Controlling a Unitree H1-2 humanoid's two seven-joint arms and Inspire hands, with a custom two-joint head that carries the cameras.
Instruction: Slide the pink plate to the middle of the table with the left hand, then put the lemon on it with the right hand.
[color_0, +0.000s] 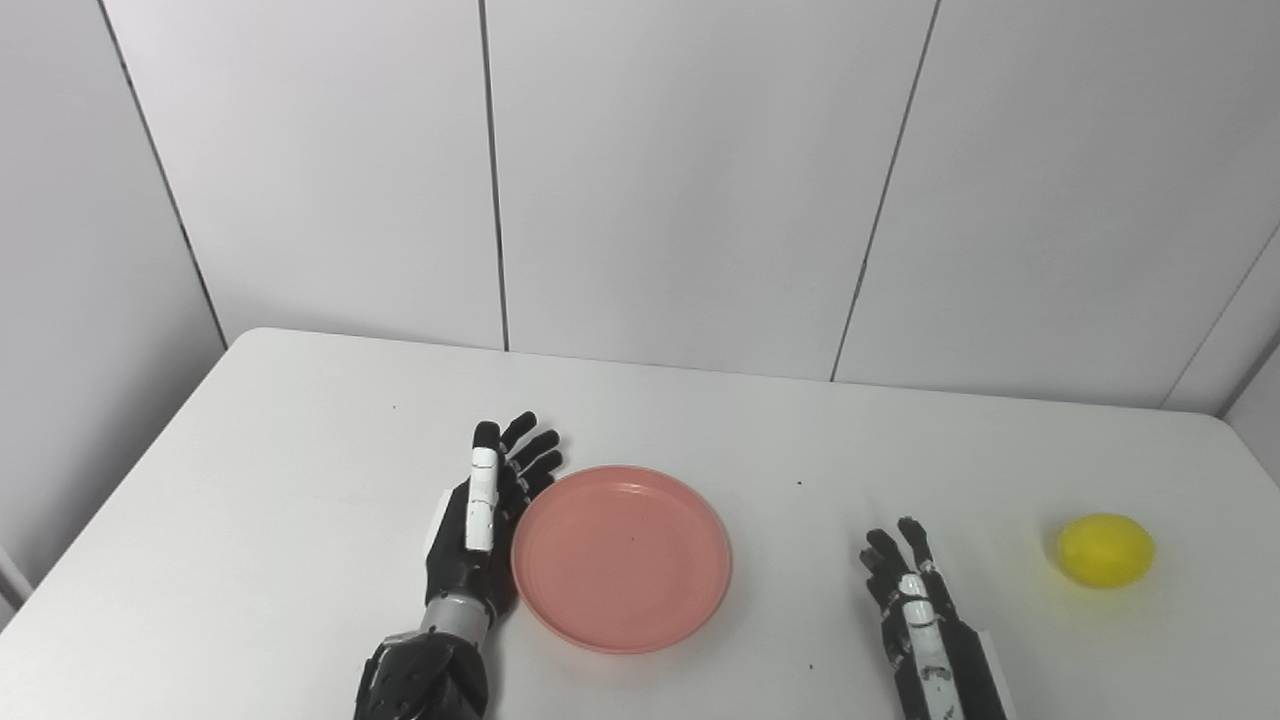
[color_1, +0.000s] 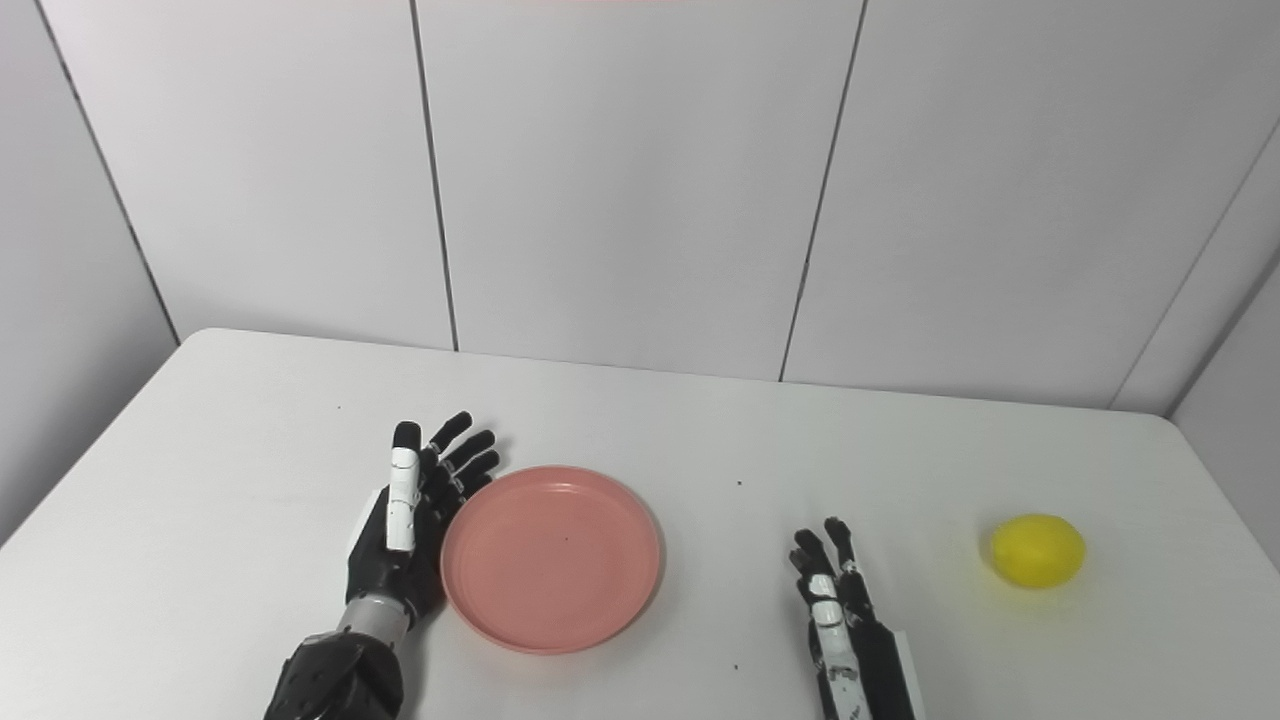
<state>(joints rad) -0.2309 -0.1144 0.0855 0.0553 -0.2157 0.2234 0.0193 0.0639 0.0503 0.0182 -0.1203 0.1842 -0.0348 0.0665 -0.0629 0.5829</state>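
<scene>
The left hand (color_0: 478, 530) stood edge-on against the left rim of the pink plate (color_0: 621, 557), fingers straight and slightly fanned, palm facing the plate, holding nothing. The plate lay flat on the white table (color_0: 300, 450), roughly at the middle of it and a little toward the near edge. The lemon (color_0: 1106, 550) sat well apart on the right side of the table, and the right hand (color_0: 915, 610) rested between plate and lemon, fingers extended and loosely apart, empty.

The plate looked close to its target, so the main risk in the slide was overshoot: a further push from the left hand could carry the plate toward the right hand or turn it, since the palm met the rim along a curve rather than squarely. Whether the palm was truly touching the rim or only just beside it could not be settled from these views. If the left hand drew back carelessly, its fingers could drag the rim along.

The lemon posed the greater hazard (it is round and smooth, and would likely roll if nudged). A grasp closing off-centre could knock it toward the right edge of the table. Released too high over the shallow plate, it could roll off the low rim.
</scene>
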